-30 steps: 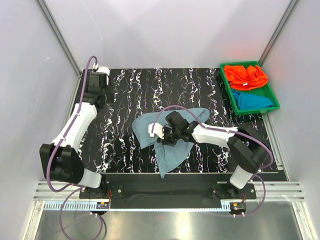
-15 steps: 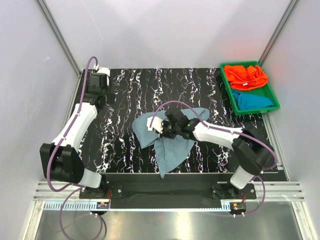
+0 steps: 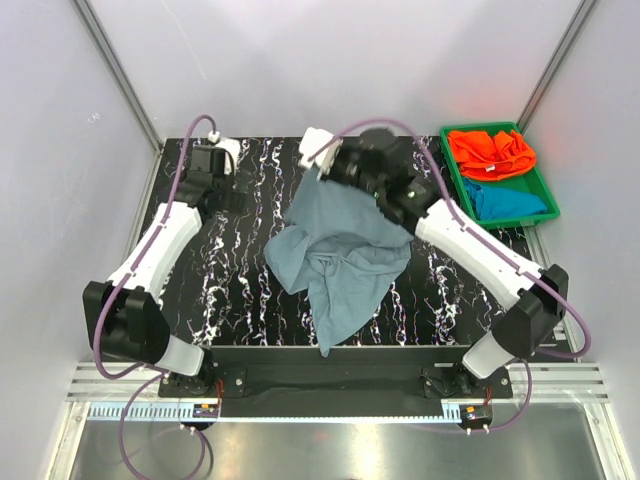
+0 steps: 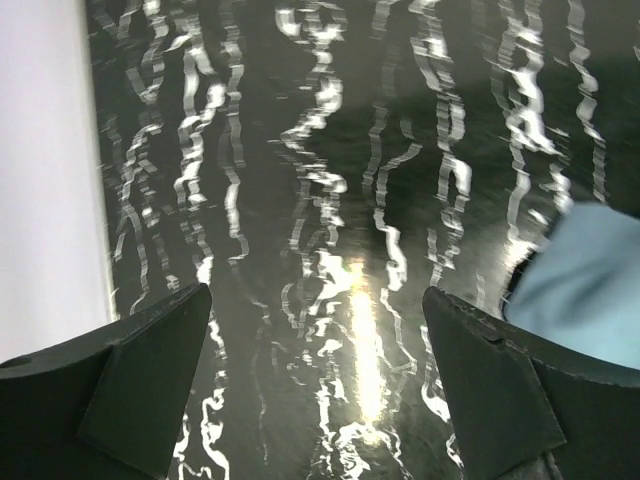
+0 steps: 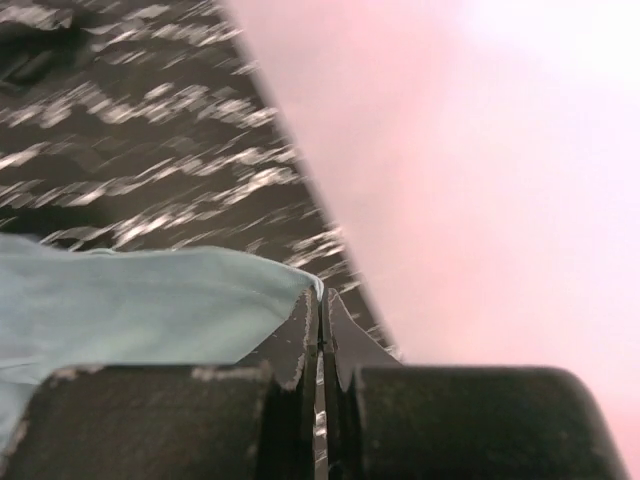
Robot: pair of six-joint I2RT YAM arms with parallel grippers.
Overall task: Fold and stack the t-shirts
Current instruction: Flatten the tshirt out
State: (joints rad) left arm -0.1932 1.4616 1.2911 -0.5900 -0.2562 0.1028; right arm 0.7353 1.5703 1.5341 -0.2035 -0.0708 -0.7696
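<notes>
With right hand (image 5: 320, 315) pinching grey-blue t-shirt (image 3: 340, 250) by its far edge, holding left hand (image 4: 318, 300) wide open just left of it

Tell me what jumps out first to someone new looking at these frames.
The grey-blue t-shirt stands out: the right gripper is shut on its edge at the far middle of the table, cloth draping toward the near edge. The green tray in the far right corner holds a crumpled orange t-shirt and a teal t-shirt. The left gripper hangs open at far left.
</notes>
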